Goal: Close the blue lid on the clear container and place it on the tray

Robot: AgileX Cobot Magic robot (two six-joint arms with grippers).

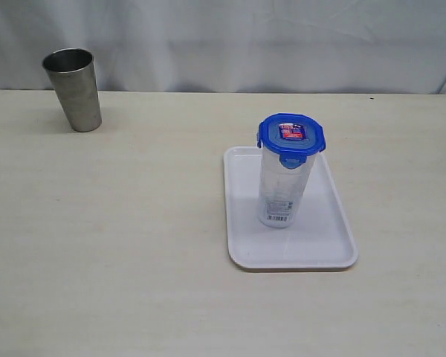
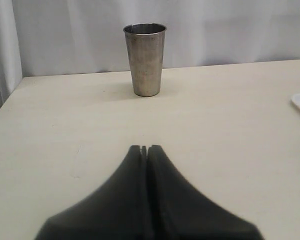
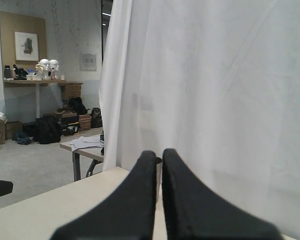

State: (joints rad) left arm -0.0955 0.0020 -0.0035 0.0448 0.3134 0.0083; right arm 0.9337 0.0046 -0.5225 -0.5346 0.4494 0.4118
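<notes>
The clear container (image 1: 282, 190) stands upright on the tray (image 1: 334, 238), right of centre, blue lid (image 1: 291, 138) seated. My left claw (image 2: 144, 149) and right claw (image 3: 159, 156) are pinched shut, empty; best held well clear of it, I judge.

The left gripper (image 2: 144, 149) was closed, its black fingers (image 2: 132, 170) pressed together; the right gripper (image 3: 159, 154) was closed too, empty.
</notes>
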